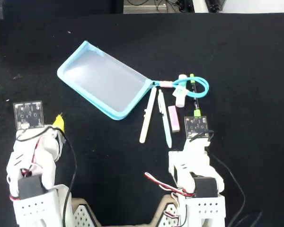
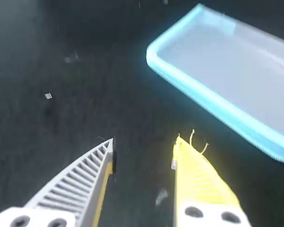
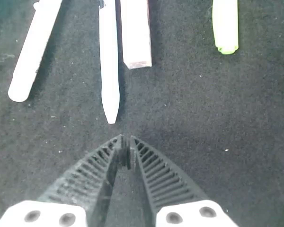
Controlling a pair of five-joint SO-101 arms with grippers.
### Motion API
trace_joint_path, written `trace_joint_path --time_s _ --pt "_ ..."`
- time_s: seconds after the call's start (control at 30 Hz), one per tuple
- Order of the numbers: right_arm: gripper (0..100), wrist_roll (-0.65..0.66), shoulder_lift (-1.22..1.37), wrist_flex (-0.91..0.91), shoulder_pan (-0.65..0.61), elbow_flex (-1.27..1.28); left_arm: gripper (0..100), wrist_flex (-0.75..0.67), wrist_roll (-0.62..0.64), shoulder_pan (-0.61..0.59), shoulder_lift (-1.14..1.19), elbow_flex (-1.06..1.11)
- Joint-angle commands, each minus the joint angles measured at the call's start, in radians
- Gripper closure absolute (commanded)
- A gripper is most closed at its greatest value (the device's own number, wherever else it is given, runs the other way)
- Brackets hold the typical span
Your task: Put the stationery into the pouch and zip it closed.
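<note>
The left end effector (image 2: 145, 139) hovers over the black bench (image 1: 236, 52) on the near side of the pouch (image 1: 104, 78), short of its left corner and not touching it. Its grey and yellow fingers stand apart, with nothing between them. The right end effector (image 3: 126, 138) sits lower right of the pouch, its fingertips pressed together on nothing, just short of the tip of the pale blue pen (image 3: 110, 61).

Four pieces of stationery lie side by side on the bench, all outside the pouch and beyond that closed end effector. The cream pen (image 1: 148, 116) is closest to the pouch, its far end near the pouch's right corner. Next to it on the side away from the pouch is the pale blue pen, then the short pink eraser (image 1: 173, 118), and farthest from the pouch the green marker (image 1: 195, 94).

The pouch lies flat and skewed, a translucent panel edged in light blue, one long side facing the left arm. From its right corner a blue strap loop (image 1: 201, 85) runs out. A small white item (image 1: 181, 92) lies at the loop, and the marker's far end crosses it.
</note>
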Motion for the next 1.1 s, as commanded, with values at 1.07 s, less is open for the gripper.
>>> trace_joint_path --time_s 1.07 --pt "98.7 0.008 -0.085 0.008 0.012 -0.005 79 -0.163 0.132 0.188 1.005 -0.463"
